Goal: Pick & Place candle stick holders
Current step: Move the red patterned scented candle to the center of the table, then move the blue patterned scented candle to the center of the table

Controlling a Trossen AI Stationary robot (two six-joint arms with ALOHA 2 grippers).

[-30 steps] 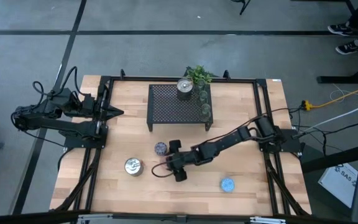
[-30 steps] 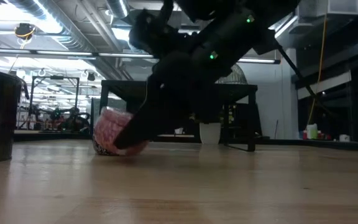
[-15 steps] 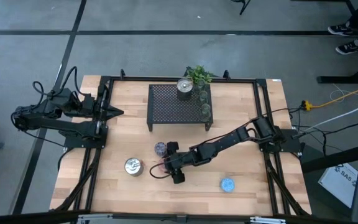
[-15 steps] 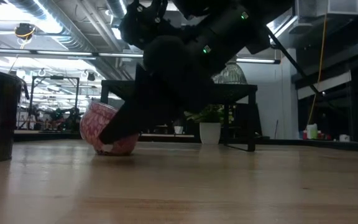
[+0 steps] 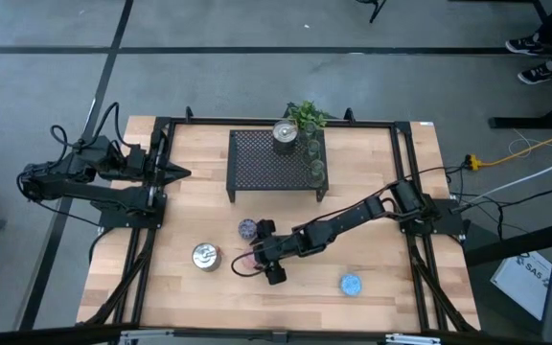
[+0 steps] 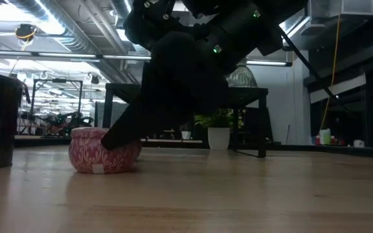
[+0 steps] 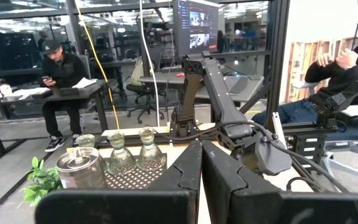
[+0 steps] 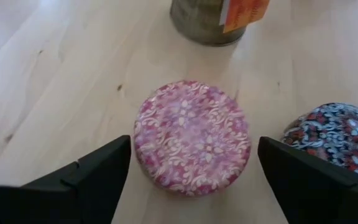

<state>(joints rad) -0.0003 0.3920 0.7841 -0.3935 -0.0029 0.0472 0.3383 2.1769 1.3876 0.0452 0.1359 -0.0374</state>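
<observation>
A pink patterned holder [image 8: 191,134] stands flat on the table, also in the low view [image 6: 103,150]. My right gripper [image 8: 194,149] is open over it, near the table's front middle [image 5: 262,257], one finger on either side with a small gap to each. A purple patterned holder [image 8: 334,134] and a silver one [image 8: 210,18] stand close by. A blue holder [image 5: 351,284] sits on the table at the front right. Another silver holder [image 5: 286,132] and green glass cups [image 5: 314,160] stand on the black mesh rack [image 5: 257,163]. My left gripper [image 5: 175,173] is shut at the table's left.
The small green plant [image 5: 305,115] stands behind the rack at the far edge. The silver holder [image 5: 205,256] and the purple one [image 5: 247,228] stand just left of and beyond my right gripper. Bare wood lies between my right gripper and the front edge.
The pink holder, tilted between my right gripper's fingers a second ago, has come down and now stands flat on the table. My right gripper has shifted a little toward the table's front edge with it.
</observation>
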